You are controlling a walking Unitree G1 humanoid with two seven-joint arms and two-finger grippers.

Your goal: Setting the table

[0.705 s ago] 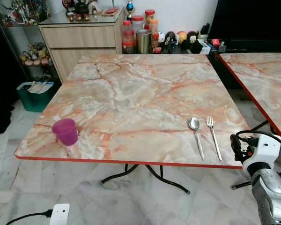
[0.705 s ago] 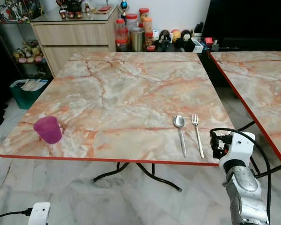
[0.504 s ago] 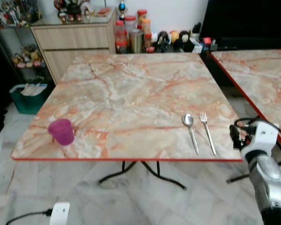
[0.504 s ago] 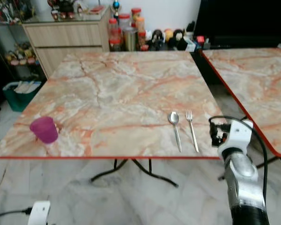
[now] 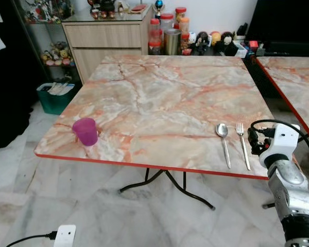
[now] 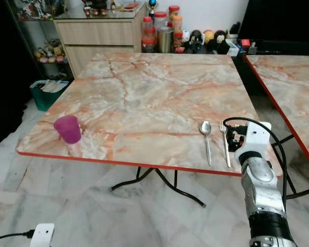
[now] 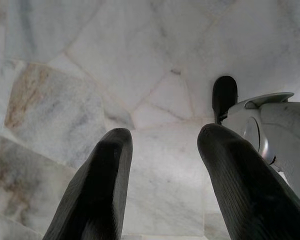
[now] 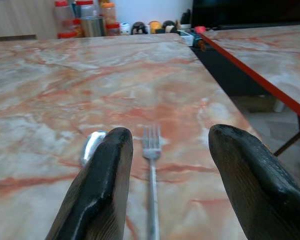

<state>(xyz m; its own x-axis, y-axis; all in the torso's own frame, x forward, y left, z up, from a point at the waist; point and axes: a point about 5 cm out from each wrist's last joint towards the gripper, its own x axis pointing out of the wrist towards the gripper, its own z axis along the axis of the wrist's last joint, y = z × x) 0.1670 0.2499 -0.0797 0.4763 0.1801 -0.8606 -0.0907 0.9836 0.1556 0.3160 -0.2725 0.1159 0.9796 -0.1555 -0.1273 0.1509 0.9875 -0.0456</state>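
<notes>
A purple cup (image 5: pixel 85 131) stands upright near the front left corner of the marble table (image 5: pixel 165 98). A spoon (image 5: pixel 224 140) and a fork (image 5: pixel 243 145) lie side by side near the front right edge. My right gripper (image 5: pixel 254 142) hovers a little above table height just right of the fork, open and holding nothing. In the right wrist view the fork (image 8: pixel 151 150) lies between the two black fingers (image 8: pixel 102 190), with the spoon (image 8: pixel 91 145) beside it. My left gripper (image 7: pixel 162 190) hangs open over the floor.
A second marble table (image 5: pixel 293 77) stands close on the right, with a narrow gap between the two. Behind are a wooden cabinet (image 5: pixel 108 36) and jars (image 5: pixel 165 36). A green bin (image 5: pixel 54 95) sits at the left. A white part of my left gripper shows above the floor.
The whole view has shifted, so the camera moved. My right gripper now stands a little nearer the fork. The cup, spoon and fork have kept their places on the table.
</notes>
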